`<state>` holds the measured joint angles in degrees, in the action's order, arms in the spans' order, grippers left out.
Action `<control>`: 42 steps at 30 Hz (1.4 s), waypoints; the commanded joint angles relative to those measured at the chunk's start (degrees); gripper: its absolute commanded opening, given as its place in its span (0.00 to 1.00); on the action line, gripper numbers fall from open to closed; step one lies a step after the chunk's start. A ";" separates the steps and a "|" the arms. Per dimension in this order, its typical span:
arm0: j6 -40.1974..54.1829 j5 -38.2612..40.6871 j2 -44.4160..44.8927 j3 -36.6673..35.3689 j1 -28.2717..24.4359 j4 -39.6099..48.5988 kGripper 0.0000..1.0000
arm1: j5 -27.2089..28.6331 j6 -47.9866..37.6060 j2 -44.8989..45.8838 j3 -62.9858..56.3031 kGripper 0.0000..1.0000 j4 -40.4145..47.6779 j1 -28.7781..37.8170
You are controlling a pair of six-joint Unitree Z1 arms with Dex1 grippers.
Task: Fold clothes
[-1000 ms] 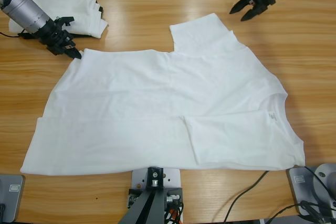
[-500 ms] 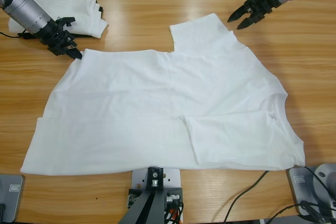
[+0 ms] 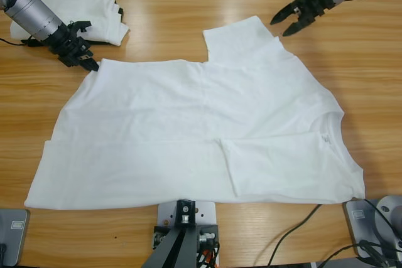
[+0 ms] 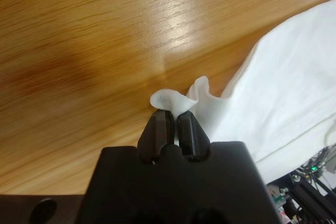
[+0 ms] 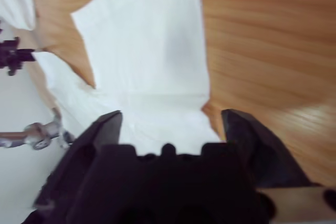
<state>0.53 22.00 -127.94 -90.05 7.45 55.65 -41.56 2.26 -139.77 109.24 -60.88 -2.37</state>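
Observation:
The white T-shirt [image 3: 201, 130] lies spread flat across the table, its neck label toward the right and one sleeve [image 3: 242, 39] sticking out at the far side. My left gripper [image 3: 90, 65] is at the shirt's far-left hem corner, shut on a pinch of that white cloth [image 4: 173, 100], which puckers up just past the jaws. My right gripper [image 3: 284, 22] hovers open just right of the far sleeve [image 5: 152, 40], jaws wide apart with nothing between them.
A second folded white garment [image 3: 88, 7] lies at the far left of the table, behind the left arm, with something dark under its edge. Bare wooden table [image 3: 358, 61] extends to the right of the shirt. Cables [image 3: 295, 230] hang at the near edge.
My right gripper has moved left and slightly nearer, opening as it nears the far sleeve. The left gripper and the shirt have stayed put.

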 commanded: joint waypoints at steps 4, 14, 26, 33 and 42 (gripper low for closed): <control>-0.53 -0.82 0.27 1.72 0.72 0.86 0.00 | 1.44 -0.89 -1.43 -2.76 0.83 1.91 1.32; -0.53 -0.91 0.23 1.81 0.72 0.81 0.00 | -0.39 -3.49 -2.63 -2.38 0.64 0.76 1.67; -0.53 -1.06 0.32 2.00 0.72 0.84 0.00 | -0.19 -5.76 -4.00 -2.36 0.17 0.76 1.76; -0.53 -1.08 0.41 1.99 0.72 0.86 0.00 | 0.74 -7.37 -3.83 -2.50 0.21 0.57 1.77; -0.47 -1.08 0.58 2.43 0.72 0.84 0.00 | 4.75 -8.99 -3.83 -2.27 0.26 -0.96 2.86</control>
<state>0.50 21.99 -127.92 -89.93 7.58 55.65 -40.20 -5.17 -139.79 107.97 -60.64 -1.22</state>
